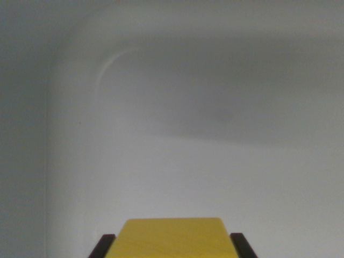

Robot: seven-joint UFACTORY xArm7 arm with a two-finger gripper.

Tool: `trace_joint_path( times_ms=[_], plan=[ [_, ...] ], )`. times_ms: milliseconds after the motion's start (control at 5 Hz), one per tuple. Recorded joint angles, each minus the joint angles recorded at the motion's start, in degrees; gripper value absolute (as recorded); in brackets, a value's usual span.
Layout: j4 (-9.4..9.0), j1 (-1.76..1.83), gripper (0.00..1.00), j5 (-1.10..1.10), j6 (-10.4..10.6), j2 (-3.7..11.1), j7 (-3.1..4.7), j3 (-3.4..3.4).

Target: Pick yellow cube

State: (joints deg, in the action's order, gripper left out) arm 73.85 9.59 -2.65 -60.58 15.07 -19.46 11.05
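A: What fills most of the wrist view?

B: A pale grey-white surface [177, 172], blurred, with a rounded corner curving in at the upper left and a darker shadowed band across the upper half.

A: And the yellow cube?

B: The yellow cube [171, 238] sits at the bottom middle, cut off by the lower edge, only its top face showing.

A: The gripper?

B: The gripper [171, 246] has one dark finger [103, 246] touching each side of the cube, so it is clamped on it.
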Motion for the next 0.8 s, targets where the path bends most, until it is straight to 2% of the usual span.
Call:
trace_joint_path(
  times_ms=[200, 400, 600, 800],
  plan=[
    [1.76, -0.08, 1.0, 0.26, -2.7, -0.97, 0.15, 0.1],
    [1.76, -0.08, 1.0, 0.26, -2.7, -0.97, 0.15, 0.1],
    [3.46, -0.15, 1.0, 0.51, -5.3, -1.91, 0.29, 0.2],
    [3.46, -0.15, 1.0, 0.51, -5.3, -1.91, 0.29, 0.2]
  ],
)
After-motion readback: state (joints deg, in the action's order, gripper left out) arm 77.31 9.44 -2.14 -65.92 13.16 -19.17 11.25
